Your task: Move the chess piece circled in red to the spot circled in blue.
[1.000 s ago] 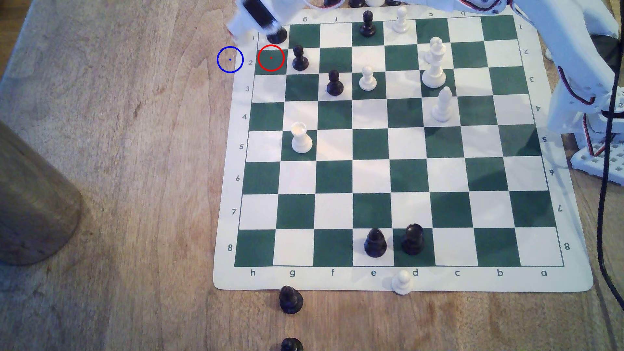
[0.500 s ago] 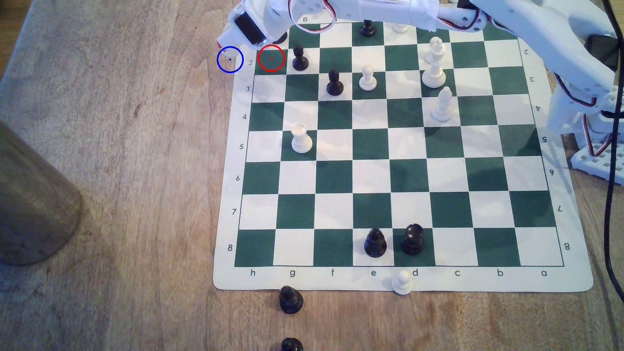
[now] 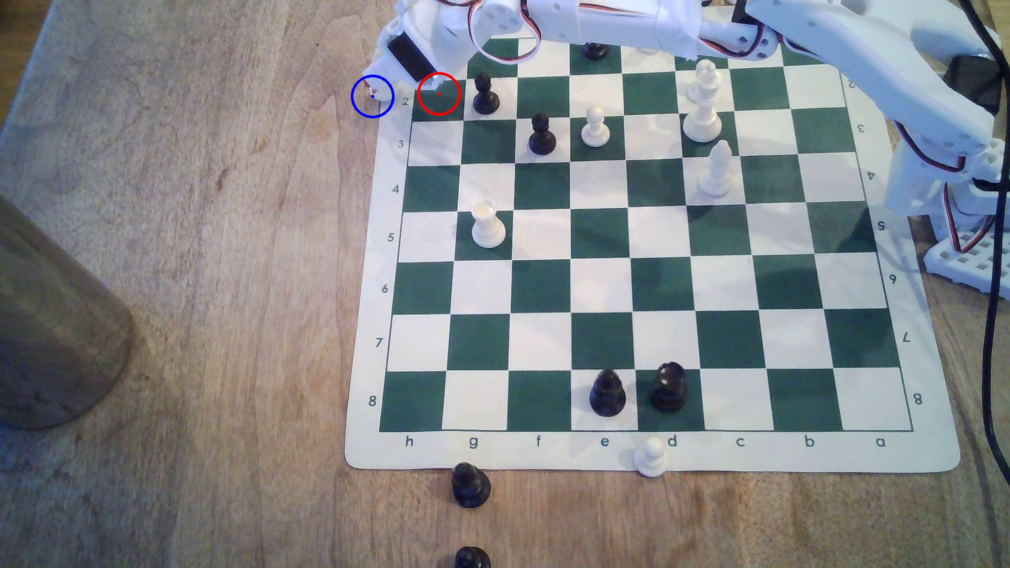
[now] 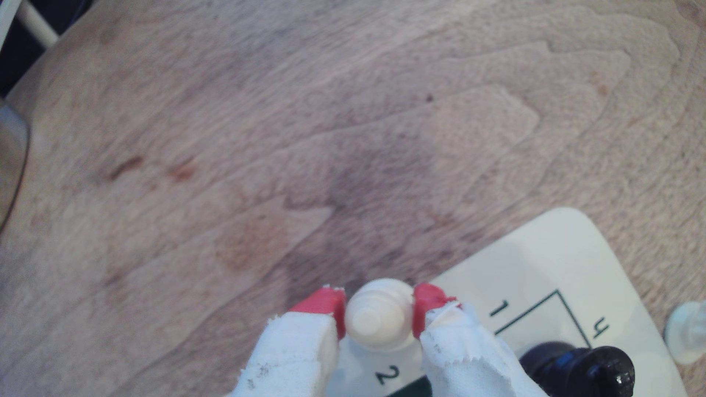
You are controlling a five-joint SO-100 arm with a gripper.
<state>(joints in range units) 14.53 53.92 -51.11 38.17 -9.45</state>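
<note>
Gripper (image 4: 379,313) pinches the chess piece circled in red (image 4: 376,320), red fingertips (image 4: 324,305) pressed on both sides of its cream body, seen top-down in the wrist view. Piece sits over the board's cream margin right by the "2" label, at the edge of bare wood. In the exterior view the gripper (image 3: 382,90) is at the board's 11 o'clock corner, tip inside the spot circled in blue (image 3: 373,96); a bit of white shows there, piece itself too small to make out. Red ring (image 3: 439,94) just to 3 o'clock of the blue one encloses a green square, arm housing overlapping its top. Black pawn (image 3: 485,95) stands one square further toward 3 o'clock. A black piece (image 4: 580,368) stands close beside the gripper in the wrist view. White rook (image 3: 487,225) around 5 o'clock of the rings, well apart. Chessboard (image 3: 923,448) on wooden table (image 3: 191,218). Whether the piece touches down, cannot tell.
</note>
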